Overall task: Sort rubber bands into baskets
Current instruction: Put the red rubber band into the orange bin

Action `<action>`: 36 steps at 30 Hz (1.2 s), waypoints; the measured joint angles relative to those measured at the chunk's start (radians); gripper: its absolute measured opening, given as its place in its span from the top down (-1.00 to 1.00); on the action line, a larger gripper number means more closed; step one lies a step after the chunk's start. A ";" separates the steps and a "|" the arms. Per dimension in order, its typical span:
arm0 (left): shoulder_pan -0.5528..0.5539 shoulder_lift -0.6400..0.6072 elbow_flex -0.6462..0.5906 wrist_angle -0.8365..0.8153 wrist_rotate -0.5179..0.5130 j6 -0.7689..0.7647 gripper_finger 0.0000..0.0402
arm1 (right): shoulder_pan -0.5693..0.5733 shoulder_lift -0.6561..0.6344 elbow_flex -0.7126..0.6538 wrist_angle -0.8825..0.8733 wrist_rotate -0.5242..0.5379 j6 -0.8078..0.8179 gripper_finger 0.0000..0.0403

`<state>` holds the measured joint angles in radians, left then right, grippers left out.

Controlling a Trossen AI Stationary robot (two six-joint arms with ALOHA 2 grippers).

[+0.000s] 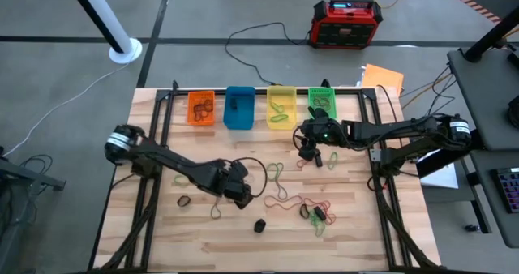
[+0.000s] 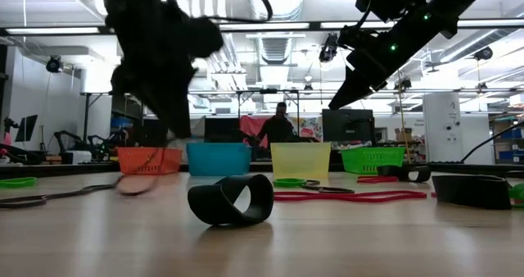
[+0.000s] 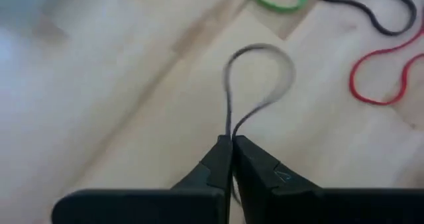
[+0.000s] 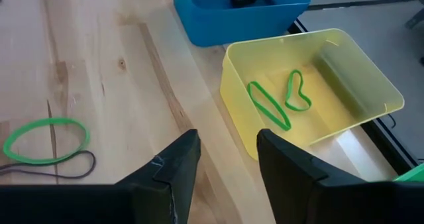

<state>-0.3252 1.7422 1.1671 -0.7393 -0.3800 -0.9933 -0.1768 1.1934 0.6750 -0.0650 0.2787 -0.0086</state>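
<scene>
While the left gripper (image 1: 241, 191) works low over the middle of the table in the high view, the right gripper (image 1: 308, 147) hangs just in front of the yellow basket (image 1: 281, 92) and green basket (image 1: 321, 93). Loose rubber bands (image 1: 312, 209) lie scattered on the boards toward the table's front, and the orange basket (image 1: 201, 95) and blue basket (image 1: 238, 91) sit in the same back row.

From the low view, a thick black band (image 2: 231, 200) stands on edge in the foreground, with the four baskets lined up behind it and a person far off in the room.

Seen from the left wrist, the fingers (image 3: 215, 161) are pinched tight on a thin grey-brown band (image 3: 258, 85), its loop standing out ahead of the tips. The grip is only at the tips, so a quick swing could probably let the band slip out short of its basket.

Looking past the right wrist, the fingers (image 4: 175, 161) stand apart and empty above the yellow basket's near wall, where two green bands (image 4: 278, 101) already lie. A descent here could nudge that wall.
</scene>
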 joint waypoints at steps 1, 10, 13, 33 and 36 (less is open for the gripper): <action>0.004 -0.020 0.004 -0.018 -0.015 0.016 1.00 | 0.000 0.000 0.000 0.001 0.000 -0.002 0.28; 0.064 -0.296 -0.054 -0.050 -0.211 0.119 1.00 | 0.000 0.000 0.000 0.027 -0.001 -0.019 0.34; 0.127 -0.377 -0.070 -0.060 -0.268 0.166 1.00 | 0.000 0.000 0.000 0.031 0.000 -0.021 0.36; 0.958 -0.344 -0.111 -0.042 -0.194 0.706 1.00 | 0.000 0.000 -0.097 0.226 -0.025 -0.106 0.58; 1.046 -0.300 -0.115 0.068 -0.065 0.797 1.00 | 0.000 0.000 -0.122 0.236 -0.025 -0.098 0.64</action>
<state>0.7203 1.4419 1.0523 -0.6713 -0.4451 -0.1964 -0.1769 1.1931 0.5535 0.1705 0.2535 -0.1061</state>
